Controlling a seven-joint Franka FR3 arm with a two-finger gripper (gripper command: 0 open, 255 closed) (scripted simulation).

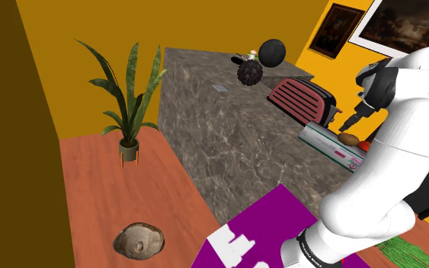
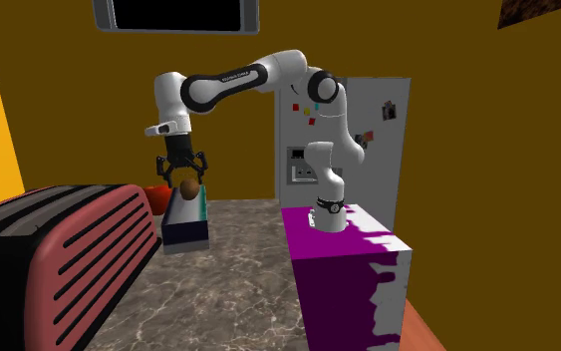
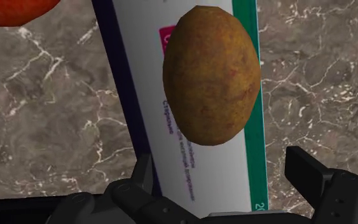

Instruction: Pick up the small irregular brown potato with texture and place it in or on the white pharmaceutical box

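The brown rough-skinned potato (image 3: pixel 212 75) lies on the white pharmaceutical box (image 3: pixel 203 165), which has a green stripe and a dark edge. The box rests flat on the marble counter (image 3: pixel 50 121). My gripper (image 3: pixel 225 175) hangs just above the potato, open, and its fingers (image 3: pixel 304 168) stand apart without touching it. In the second exterior view the gripper (image 2: pixel 182 168) is spread over the potato (image 2: pixel 187 187) on top of the box (image 2: pixel 186 221). In the shoulder view the potato (image 1: pixel 349 139) sits on the box (image 1: pixel 328 145) beneath the gripper (image 1: pixel 355 119).
A red toaster (image 2: pixel 54 259) stands on the counter close to the box. A red round object (image 3: pixel 12 9) lies beside the box's far end. A black spiky ball (image 1: pixel 250 72) and a black sphere (image 1: pixel 272 52) sit at the counter's far end. The purple stand (image 2: pixel 343 269) adjoins the counter.
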